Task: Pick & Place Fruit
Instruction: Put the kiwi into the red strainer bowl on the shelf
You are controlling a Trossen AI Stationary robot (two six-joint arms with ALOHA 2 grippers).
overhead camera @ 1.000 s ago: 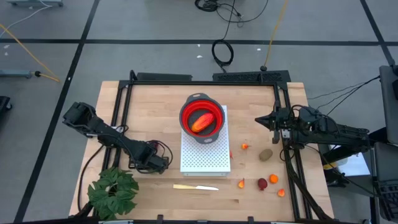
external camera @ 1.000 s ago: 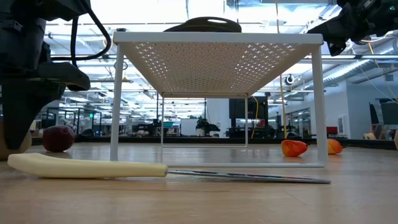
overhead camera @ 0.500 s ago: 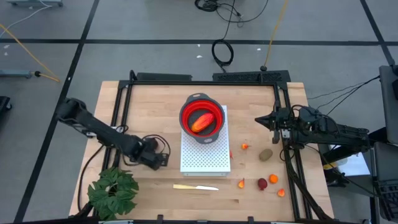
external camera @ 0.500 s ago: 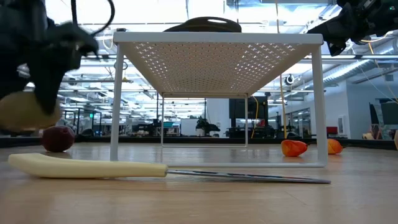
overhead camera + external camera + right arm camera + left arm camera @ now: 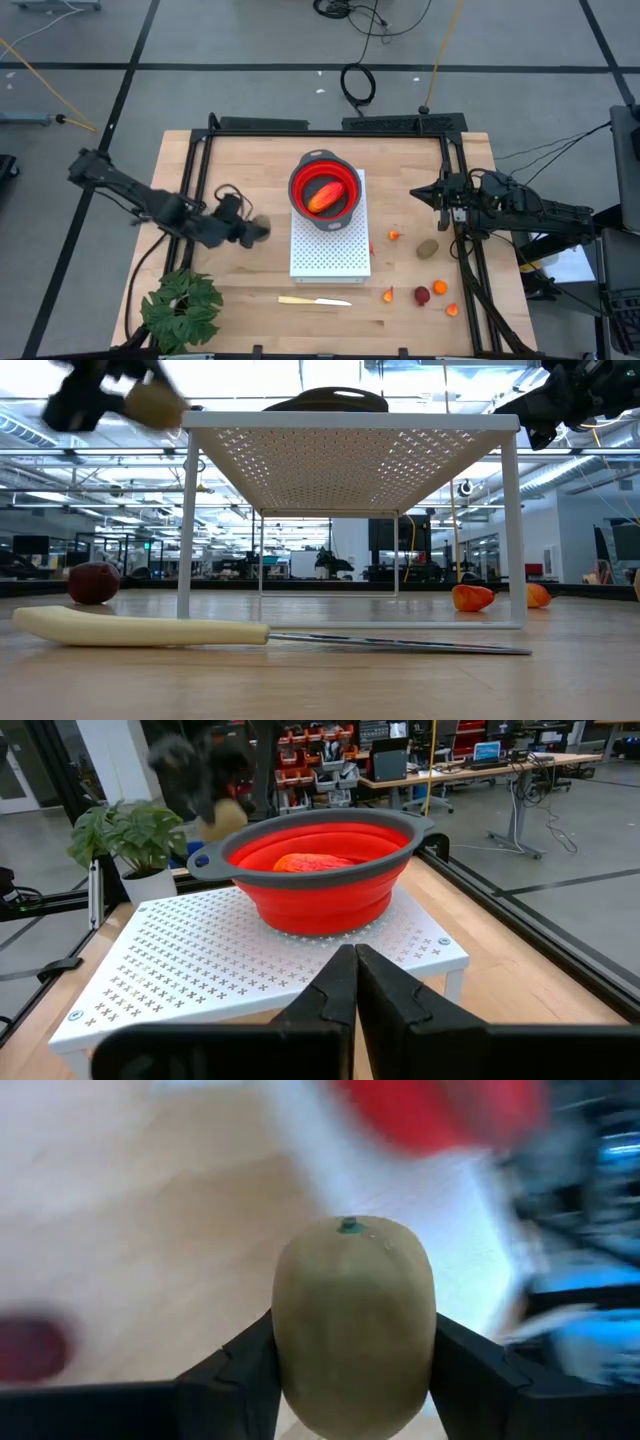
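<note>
My left gripper (image 5: 352,1380) has its fingers clamped on either side of an olive-brown oval fruit (image 5: 353,1320), and over the last second I've lifted it off the table near the leafy plant (image 5: 182,308) to rack height, just beside the white perforated rack (image 5: 330,255). The red bowl (image 5: 325,188) on top already holds the red-orange oblong (image 5: 323,194), so I judge the drop comes next. My right gripper (image 5: 355,982) waits closed at the table's right side.

we count two kiwis (image 5: 354,1325) (image 5: 428,248), two red balls (image 5: 422,295), four orange bits (image 5: 394,236) (image 5: 388,294) (image 5: 439,287) (image 5: 452,310), one bowl (image 5: 325,190), one knife (image 5: 314,300), one plant (image 5: 182,308).
</note>
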